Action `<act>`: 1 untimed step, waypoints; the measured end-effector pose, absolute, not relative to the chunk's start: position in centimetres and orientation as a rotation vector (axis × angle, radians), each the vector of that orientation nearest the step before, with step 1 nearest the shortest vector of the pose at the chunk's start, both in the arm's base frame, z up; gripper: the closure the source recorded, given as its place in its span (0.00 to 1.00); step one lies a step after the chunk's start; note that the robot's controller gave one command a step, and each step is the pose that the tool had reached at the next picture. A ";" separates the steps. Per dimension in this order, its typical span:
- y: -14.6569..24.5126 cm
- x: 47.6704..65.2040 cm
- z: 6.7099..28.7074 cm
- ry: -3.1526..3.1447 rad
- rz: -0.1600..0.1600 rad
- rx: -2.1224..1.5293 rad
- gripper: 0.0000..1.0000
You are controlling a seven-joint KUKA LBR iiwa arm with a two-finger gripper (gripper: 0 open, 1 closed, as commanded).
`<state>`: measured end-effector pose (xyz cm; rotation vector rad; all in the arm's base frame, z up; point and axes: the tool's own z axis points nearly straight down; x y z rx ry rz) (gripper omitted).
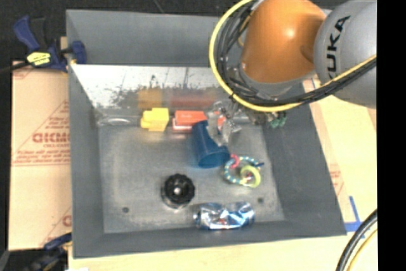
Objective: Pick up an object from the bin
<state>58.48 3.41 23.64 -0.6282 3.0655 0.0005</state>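
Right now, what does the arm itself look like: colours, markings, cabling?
The arm is a rounded silver-grey link with black KUKA lettering. A glossy orange dome-shaped cover caps its wrist. Yellow and black cables loop round the cover in a bundle.

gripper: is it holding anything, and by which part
Cannot be told. The gripper is at the upper right edge of the blue cup, beside the orange block; no grip is visible.
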 end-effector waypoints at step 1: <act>2.0 58.5 22.3 3.073 0.002 -0.586 1.00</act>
